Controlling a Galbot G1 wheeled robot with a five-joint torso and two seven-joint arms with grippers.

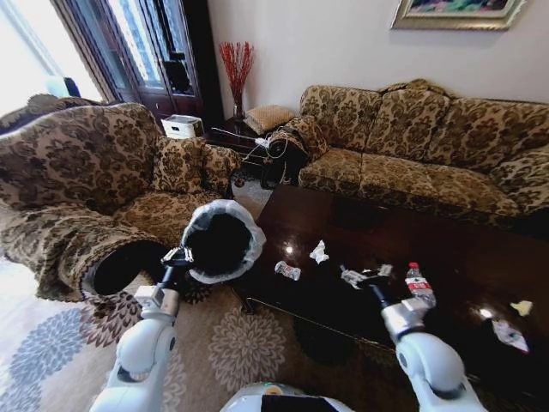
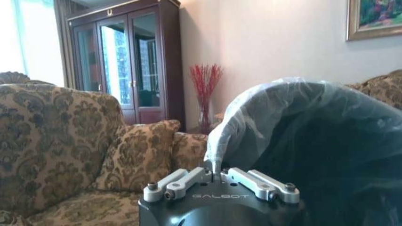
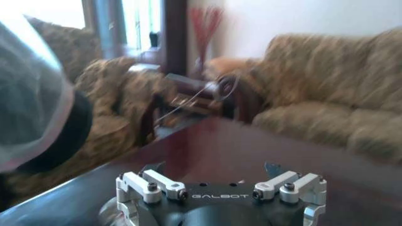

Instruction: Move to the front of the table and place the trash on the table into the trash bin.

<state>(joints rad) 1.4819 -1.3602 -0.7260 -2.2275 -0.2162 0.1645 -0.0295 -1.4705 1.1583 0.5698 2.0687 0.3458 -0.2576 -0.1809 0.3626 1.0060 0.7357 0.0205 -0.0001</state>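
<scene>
Patterned sofas ring a dark glossy bench [image 1: 377, 232] where the trash lies scattered.

Left gripper [image 1: 177, 255] has its fingers pinched narrow on the bag-lined rim of the trash bin [image 1: 221, 240], holding the bin's mouth up and back toward the robot, likely to catch litter. Right gripper [image 1: 371, 276] hovers over the bench between the crumpled paper [image 1: 319, 251] and the small bottle [image 1: 418, 283], fingers spread and holding nothing, probably lining up a pick.

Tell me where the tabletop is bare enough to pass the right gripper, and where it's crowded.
The table is bare along its far side, by the long sofa. Trash crowds the near strip: a wrapper, crumpled paper, a bottle, scraps. The right gripper hovers there, open. The left gripper is shut on the trash bin.
</scene>
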